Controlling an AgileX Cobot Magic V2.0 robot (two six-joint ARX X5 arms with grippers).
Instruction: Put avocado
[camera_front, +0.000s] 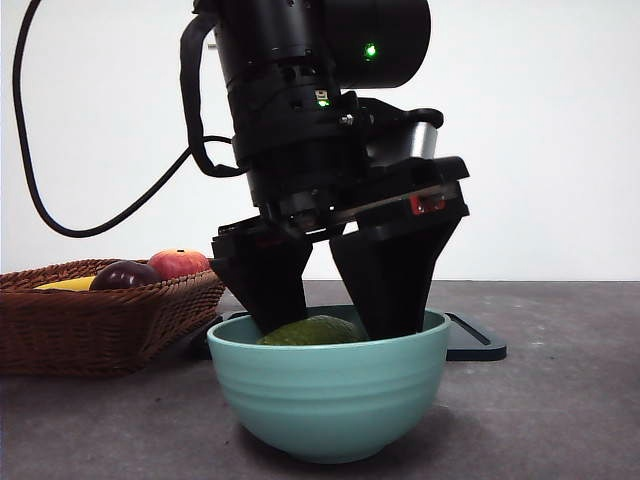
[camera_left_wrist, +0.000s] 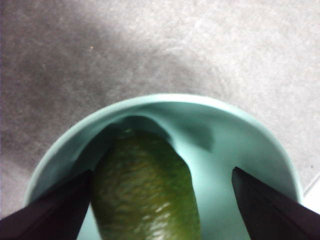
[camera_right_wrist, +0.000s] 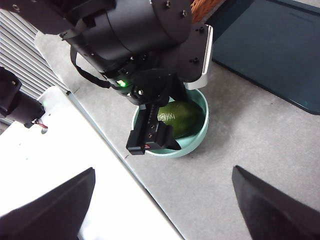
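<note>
The avocado, dull dark green and oval, lies inside a light teal bowl at the front centre of the table. My left gripper reaches down into the bowl with its jaws open, one on each side of the fruit. In the left wrist view the avocado lies against one jaw, and there is a wide gap to the other over the bowl's wall. My right gripper is open and empty, high above the table, and looks down on the left arm, the bowl and the avocado.
A wicker basket stands at the left with a red apple, a dark purple fruit and a yellow fruit. A dark flat mat lies behind the bowl; it also shows in the right wrist view.
</note>
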